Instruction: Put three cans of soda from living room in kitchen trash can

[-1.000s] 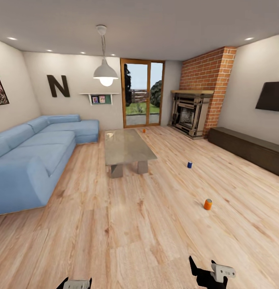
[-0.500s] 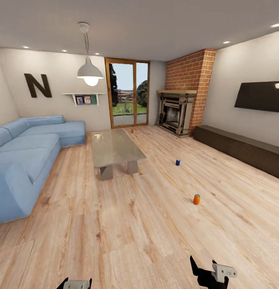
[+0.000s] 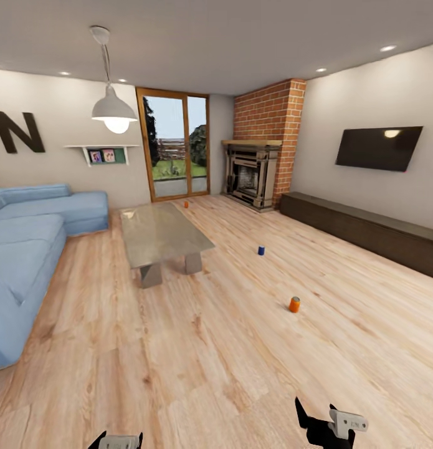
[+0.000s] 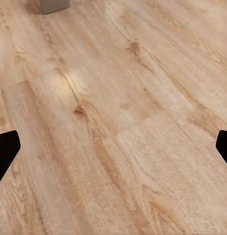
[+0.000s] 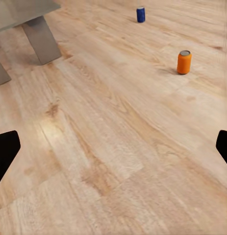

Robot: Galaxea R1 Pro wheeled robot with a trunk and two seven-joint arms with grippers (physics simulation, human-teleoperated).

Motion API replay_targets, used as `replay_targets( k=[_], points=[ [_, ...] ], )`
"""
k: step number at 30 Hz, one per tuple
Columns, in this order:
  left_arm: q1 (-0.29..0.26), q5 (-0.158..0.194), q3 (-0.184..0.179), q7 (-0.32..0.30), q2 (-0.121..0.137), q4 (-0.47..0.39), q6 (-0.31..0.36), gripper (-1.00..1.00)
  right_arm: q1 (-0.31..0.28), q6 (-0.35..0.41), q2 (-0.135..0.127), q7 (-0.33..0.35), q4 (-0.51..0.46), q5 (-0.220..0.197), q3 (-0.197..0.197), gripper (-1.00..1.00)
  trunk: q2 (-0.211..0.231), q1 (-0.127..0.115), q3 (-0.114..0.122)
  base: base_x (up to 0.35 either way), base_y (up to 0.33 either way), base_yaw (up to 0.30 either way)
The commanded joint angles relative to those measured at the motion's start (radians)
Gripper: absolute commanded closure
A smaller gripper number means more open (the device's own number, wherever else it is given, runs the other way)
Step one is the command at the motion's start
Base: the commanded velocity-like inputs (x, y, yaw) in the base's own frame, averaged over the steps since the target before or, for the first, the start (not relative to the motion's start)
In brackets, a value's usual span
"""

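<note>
Black fingertips of the right gripper (image 5: 113,147) sit at the two edges of its wrist view, spread wide with nothing between them but floor; the gripper is released. The left gripper (image 4: 113,147) is likewise spread wide over bare planks, holding nothing. In the head view both grippers hang low at the bottom edge, the right gripper (image 3: 328,424) plainer than the left (image 3: 115,441), which is largely cut off.

All three cans stand upright on the wood floor (image 3: 216,349). The near orange can (image 3: 294,304) is ahead and right of the right gripper, well apart from it. The blue can (image 3: 261,250) stands farther on. The far orange can (image 3: 185,204), small and probably near the glass doors (image 3: 176,146), lies beyond the low table (image 3: 160,231). The sofa (image 3: 29,249) lines the left; the brick fireplace (image 3: 256,168) stands in the far corner.
</note>
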Motion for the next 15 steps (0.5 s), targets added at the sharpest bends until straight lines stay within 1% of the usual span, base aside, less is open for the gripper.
replay_targets(
  k=[1,15],
  points=[
    [0.0,0.0,0.0,0.0,0.0,0.0,0.0,-1.0,0.0,0.0,0.0,0.0,0.0,0.0,0.0,-1.0,0.0,0.0,0.0,0.097,0.304,-0.245],
    [0.0,-0.001,0.0,0.0,0.0,0.0,0.0,-1.0,0.0,0.0,0.001,0.0,0.001,0.0,0.001,-1.0,0.0,0.0,0.0,0.097,0.305,-0.247]
  ],
)
